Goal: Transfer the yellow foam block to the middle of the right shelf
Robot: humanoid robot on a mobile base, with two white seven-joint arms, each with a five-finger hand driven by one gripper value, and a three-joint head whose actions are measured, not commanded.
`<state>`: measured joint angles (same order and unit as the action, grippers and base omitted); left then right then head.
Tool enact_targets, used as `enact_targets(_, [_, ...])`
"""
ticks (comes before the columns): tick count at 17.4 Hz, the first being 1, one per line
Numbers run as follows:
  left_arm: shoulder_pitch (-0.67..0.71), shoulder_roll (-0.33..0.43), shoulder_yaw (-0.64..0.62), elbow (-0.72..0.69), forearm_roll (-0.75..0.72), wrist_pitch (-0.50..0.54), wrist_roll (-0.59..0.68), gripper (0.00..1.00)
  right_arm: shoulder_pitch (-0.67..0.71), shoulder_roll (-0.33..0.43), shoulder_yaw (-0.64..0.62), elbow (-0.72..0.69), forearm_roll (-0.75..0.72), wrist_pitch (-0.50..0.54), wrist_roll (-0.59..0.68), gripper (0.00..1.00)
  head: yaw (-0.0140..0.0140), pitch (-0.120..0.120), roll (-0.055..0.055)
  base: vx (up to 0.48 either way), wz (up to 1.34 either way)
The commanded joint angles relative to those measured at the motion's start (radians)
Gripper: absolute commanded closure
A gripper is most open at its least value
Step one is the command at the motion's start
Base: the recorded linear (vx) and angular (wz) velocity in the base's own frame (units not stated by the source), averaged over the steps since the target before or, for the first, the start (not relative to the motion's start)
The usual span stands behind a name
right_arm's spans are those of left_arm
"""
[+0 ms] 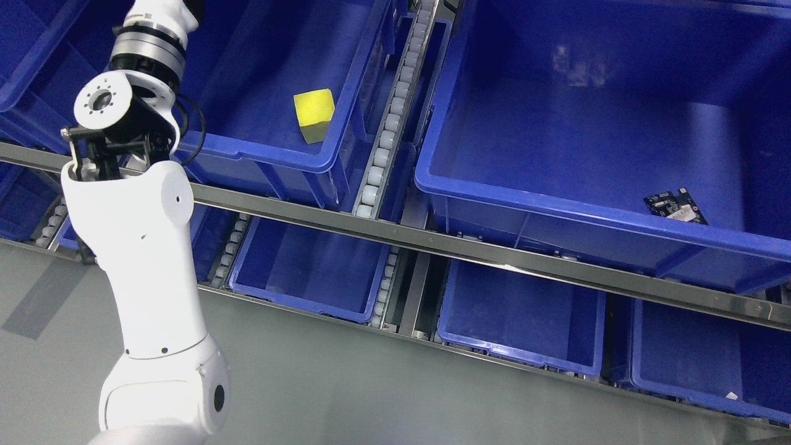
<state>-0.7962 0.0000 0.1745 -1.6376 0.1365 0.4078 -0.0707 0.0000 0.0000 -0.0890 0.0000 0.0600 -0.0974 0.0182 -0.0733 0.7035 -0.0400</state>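
Yellow foam block (314, 115) lies in the left bin (259, 151); circuit board (675, 206) right; left arm (145, 259) raised, fingers unseen.

Glossy blue plastic bins (593, 204), matt foam block (314, 114), brushed-metal rails (494, 250).

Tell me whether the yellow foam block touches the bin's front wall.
Not touching. In the head view the yellow foam block stands just clear of the front wall of its blue bin, a small gap visible.

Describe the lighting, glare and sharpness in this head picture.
Head view: even lighting, sharp throughout; a pale glare patch on the back wall of the large right bin; bright reflection streaks along the metal shelf rail; the left arm casts a soft shadow on the grey floor; the yellow foam block is crisp.
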Motion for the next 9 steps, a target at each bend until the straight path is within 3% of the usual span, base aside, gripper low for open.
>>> enact_targets(1, [0.04, 0.017, -0.062, 0.003, -0.009, -0.217, -0.006, 0.0, -0.003, -0.017, 0.0, -0.017, -0.06, 0.001, 0.0, 0.0, 0.0, 0.0, 0.0, 0.0, 0.0])
enact_targets(4, [0.147, 0.017, -0.07, -0.072, -0.009, -0.282, -0.03, 0.0, -0.002, -0.017, 0.0, -0.017, -0.06, 0.001, 0.0, 0.0, 0.0, 0.0, 0.0, 0.0, 0.0])
enact_targets(7, [0.279, 0.017, -0.07, -0.082, -0.009, -0.469, -0.092, 0.0, -0.003, -0.017, 0.0, -0.017, -0.06, 0.001, 0.0, 0.0, 0.0, 0.0, 0.0, 0.0, 0.0])
enact_targets(9, [0.343, 0.021, -0.069, -0.083, -0.009, -0.512, -0.113, 0.0, -0.003, -0.017, 0.0, -0.017, -0.06, 0.001, 0.0, 0.0, 0.0, 0.0, 0.0, 0.0, 0.0])
